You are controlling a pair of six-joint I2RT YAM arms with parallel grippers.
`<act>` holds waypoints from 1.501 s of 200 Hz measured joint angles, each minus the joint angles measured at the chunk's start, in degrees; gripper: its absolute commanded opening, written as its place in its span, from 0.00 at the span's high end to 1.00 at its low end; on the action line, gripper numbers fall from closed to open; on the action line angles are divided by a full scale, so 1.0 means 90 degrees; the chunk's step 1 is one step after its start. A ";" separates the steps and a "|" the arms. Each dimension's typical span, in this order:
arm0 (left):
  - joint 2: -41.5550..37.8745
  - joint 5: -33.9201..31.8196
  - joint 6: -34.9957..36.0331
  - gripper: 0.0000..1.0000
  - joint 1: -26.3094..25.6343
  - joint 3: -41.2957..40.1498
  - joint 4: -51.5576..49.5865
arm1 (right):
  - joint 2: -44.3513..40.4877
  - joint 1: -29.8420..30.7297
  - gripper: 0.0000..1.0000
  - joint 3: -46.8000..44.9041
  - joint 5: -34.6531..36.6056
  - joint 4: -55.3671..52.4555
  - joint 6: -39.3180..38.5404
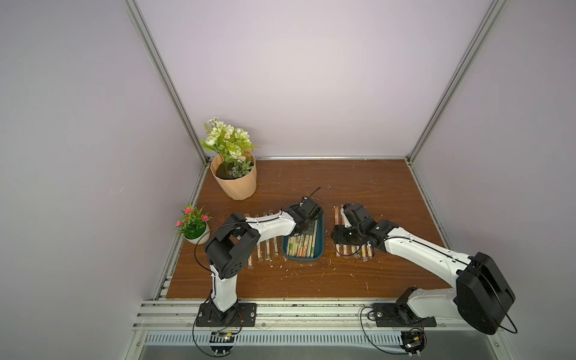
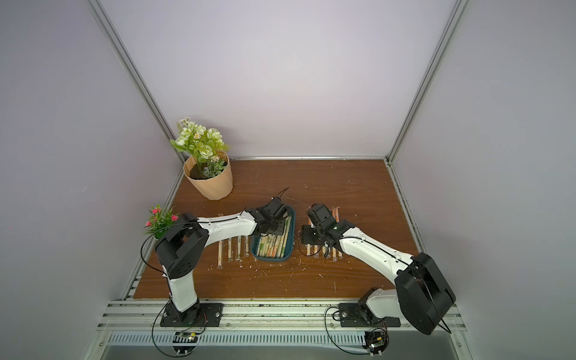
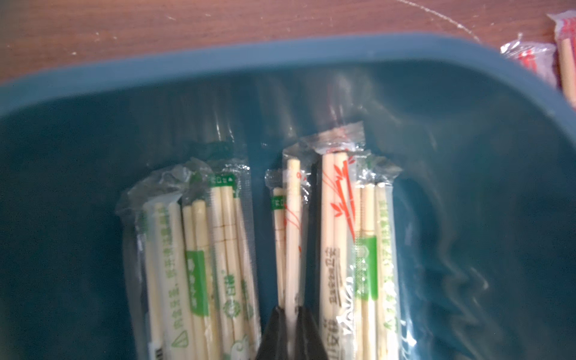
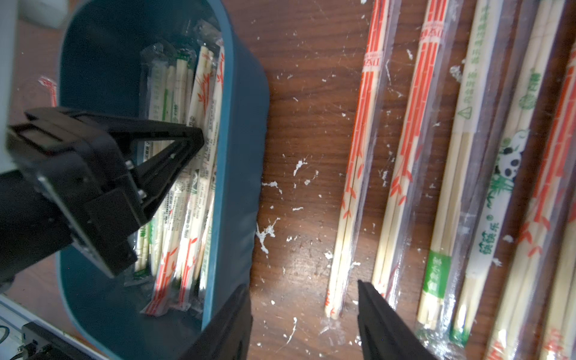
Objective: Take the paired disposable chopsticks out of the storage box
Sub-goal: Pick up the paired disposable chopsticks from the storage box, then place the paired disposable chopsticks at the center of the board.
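Fingers of left gripper [image 3: 288, 310] clenched on one orange-print pair [image 3: 292, 237] inside the box [image 3: 280, 53], among other chopsticks [image 3: 193, 265]. Fingers of right gripper [image 4: 300, 285] spread, empty, over the table [image 4: 311, 124] between box and a row [image 4: 464, 124] laid outside. A second row [image 1: 267, 251] lies on the box's other side.

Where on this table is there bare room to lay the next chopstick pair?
Widest bare wood lies behind the teal tray, from the peach flower pot across to the right edge. A narrower bare strip runs between tray and front rail. Crowded: chopstick rows flank the tray, left row under the left arm, right row beside the open right pincer.
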 measured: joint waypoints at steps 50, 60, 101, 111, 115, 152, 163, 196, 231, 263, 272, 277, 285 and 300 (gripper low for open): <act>-0.0595 0.0019 0.0049 0.99 0.0214 0.0005 -0.0165 | 0.0000 -0.0005 0.41 0.0046 0.0000 -0.0005 -0.0002; -0.0746 0.0049 0.0058 0.99 0.0291 0.0005 -0.0175 | 0.0000 -0.0005 0.41 0.0049 0.0002 -0.0005 -0.0005; -0.1095 0.0194 0.0073 0.99 0.0478 0.0005 -0.0146 | 0.0000 -0.0005 0.41 0.0049 0.0002 -0.0005 -0.0005; -0.1110 0.0274 0.0068 0.99 0.0481 0.0005 -0.0097 | 0.0000 -0.0005 0.41 0.0049 0.0002 -0.0005 -0.0012; -0.1115 0.0321 0.0063 0.99 0.0481 0.0002 -0.0078 | 0.0000 -0.0007 0.41 0.0049 0.0002 -0.0005 -0.0022; -0.1154 0.0784 -0.0202 0.99 0.0440 -0.0124 0.0376 | 0.0000 -0.0107 0.41 0.0049 0.0007 -0.0027 -0.0073; -0.1146 0.0857 -0.0301 0.99 0.0393 -0.0124 0.0505 | 0.0000 -0.0163 0.41 0.0049 0.0012 -0.0044 -0.0097; -0.0862 0.0954 -0.0629 0.99 -0.0024 0.0160 0.0799 | -0.0044 -0.0386 0.41 0.0049 0.0032 -0.0121 -0.0192; -0.0355 0.1059 -0.0981 1.00 -0.0403 0.0561 0.1141 | -0.0464 -0.0714 0.41 -0.0017 0.0049 -0.0221 -0.0294; -0.0049 0.1061 -0.1265 1.00 -0.0525 0.0743 0.1338 | -0.0937 -0.0974 0.40 -0.0250 0.0049 -0.0257 -0.0340; 0.0012 0.1037 -0.1333 1.00 -0.0534 0.0763 0.1377 | -0.1010 -0.1022 0.40 -0.0323 0.0046 -0.0274 -0.0352; 0.0036 0.1020 -0.1362 0.99 -0.0534 0.0767 0.1389 | -0.1035 -0.1047 0.40 -0.0362 0.0046 -0.0277 -0.0357; 0.0073 0.0981 -0.1409 0.99 -0.0542 0.0772 0.1394 | -0.1083 -0.1073 0.40 -0.0432 0.0041 -0.0287 -0.0359; 0.0134 0.0865 -0.1489 0.99 -0.0563 0.0814 0.1392 | -0.1146 -0.1117 0.40 -0.0539 0.0039 -0.0318 -0.0359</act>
